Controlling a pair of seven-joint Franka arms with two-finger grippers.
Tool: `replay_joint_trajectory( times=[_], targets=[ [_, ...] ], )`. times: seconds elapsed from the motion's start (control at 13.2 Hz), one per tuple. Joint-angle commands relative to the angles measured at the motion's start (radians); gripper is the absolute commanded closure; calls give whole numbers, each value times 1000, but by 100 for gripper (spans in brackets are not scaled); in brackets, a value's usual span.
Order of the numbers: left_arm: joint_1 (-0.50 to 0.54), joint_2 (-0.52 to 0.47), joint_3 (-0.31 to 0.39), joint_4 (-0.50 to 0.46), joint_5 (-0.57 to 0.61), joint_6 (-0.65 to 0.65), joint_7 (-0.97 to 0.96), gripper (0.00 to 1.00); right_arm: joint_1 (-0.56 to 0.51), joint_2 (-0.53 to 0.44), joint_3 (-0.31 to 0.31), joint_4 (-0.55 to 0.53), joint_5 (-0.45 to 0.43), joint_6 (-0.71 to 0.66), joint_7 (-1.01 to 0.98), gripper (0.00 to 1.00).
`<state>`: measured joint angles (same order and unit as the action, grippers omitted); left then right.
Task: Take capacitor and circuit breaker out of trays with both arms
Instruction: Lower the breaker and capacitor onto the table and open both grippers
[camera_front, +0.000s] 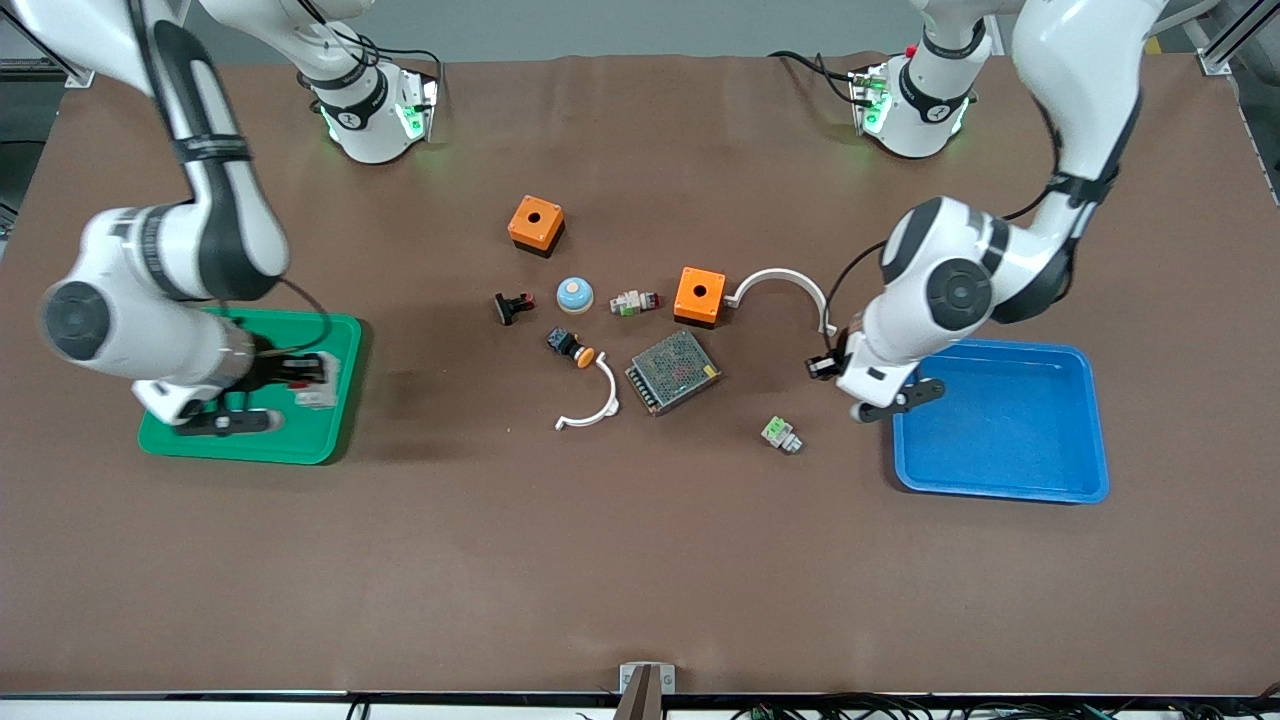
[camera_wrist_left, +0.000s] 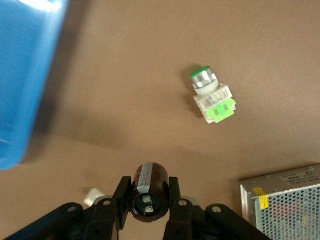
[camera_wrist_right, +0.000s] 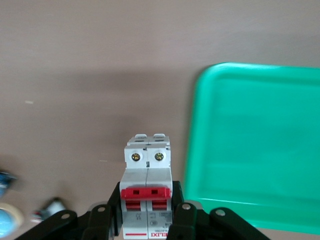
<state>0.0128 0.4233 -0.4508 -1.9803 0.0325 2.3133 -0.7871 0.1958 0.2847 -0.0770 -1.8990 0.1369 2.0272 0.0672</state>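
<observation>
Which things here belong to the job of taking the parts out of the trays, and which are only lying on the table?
Job:
- capacitor, held by left gripper
- circuit breaker, held by right gripper
- blue tray
- green tray

Lying about:
- two orange boxes
- mesh power supply
- green-and-white connector

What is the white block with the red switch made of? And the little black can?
The circuit breaker, clamped in the right gripper, looks like matte white-grey plastic with red plastic levers and shiny metal screws. The capacitor, clamped in the left gripper, seems a dark glossy sleeve, likely over metal, with two silvery terminals.
</observation>
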Motion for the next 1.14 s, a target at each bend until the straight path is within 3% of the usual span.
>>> replay_joint_trajectory(
  times=[0.0, 0.23, 0.45, 0.53, 0.68, 0.83, 1.06],
  targets=[
    [-43, 40, 6, -25, 30, 61, -79, 100, 123, 25, -15, -14, 29, 89, 190, 83],
    [-77, 110, 3, -25, 160, 63, -231, 99, 232, 120, -15, 27, 23, 186, 334, 83],
    [-91, 135, 0, -22, 179, 61, -287, 92, 292, 223, -15, 125, 21, 180, 422, 82],
    [-93, 141, 0, -18, 179, 61, -288, 75, 309, 249, -15, 152, 21, 177, 457, 82],
    [-97, 141, -2, -14, 179, 55, -313, 0, 339, 295, -15, 190, 20, 180, 519, 82],
    [-94, 111, -2, -3, 179, 20, -319, 0, 353, 327, -15, 212, 20, 185, 520, 82],
    [-73, 68, 3, 104, 179, -141, -299, 0, 387, 361, -15, 250, 26, 185, 572, 82]
  ],
)
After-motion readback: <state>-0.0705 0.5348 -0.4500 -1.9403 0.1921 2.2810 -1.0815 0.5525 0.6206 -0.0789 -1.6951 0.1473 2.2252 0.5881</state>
